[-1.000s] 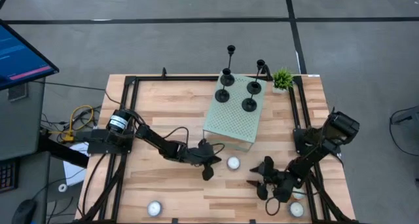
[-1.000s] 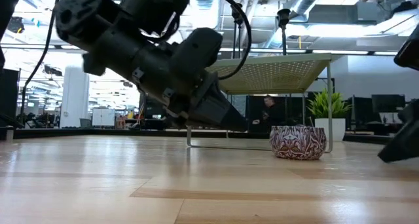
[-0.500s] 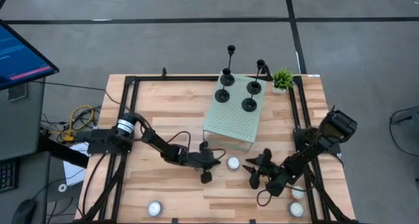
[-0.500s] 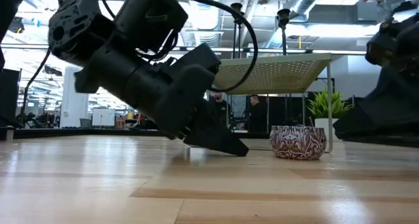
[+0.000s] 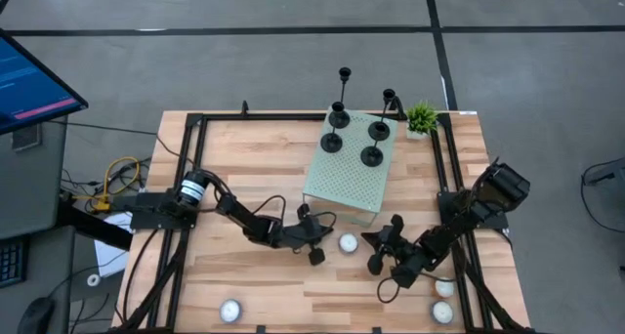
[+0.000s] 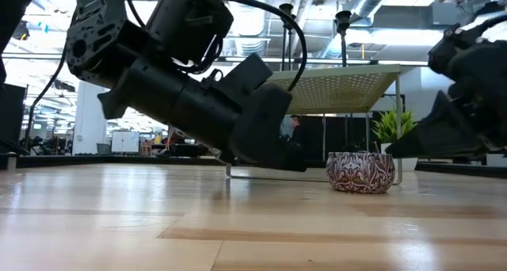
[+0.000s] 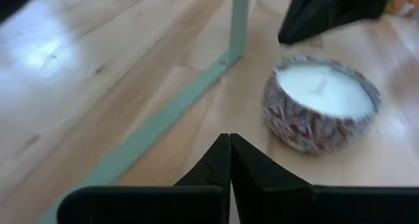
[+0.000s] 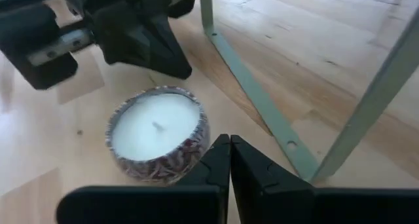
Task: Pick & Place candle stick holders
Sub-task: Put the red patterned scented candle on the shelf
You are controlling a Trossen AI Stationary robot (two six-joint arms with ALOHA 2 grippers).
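Both the left claw [image 5: 314, 252] and the right claw [image 5: 376, 258] are clenched empty beside a tealight candle [image 5: 348, 243], so each should probably release before reaching the candle stick holders [image 5: 372, 155].

Tealight [image 5: 348, 242] between both shut hands, green rack [image 5: 350, 164] just behind

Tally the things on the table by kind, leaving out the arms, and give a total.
Candlesticks: 4
Candles: 4
Plant: 1
Rack: 1
Total: 10
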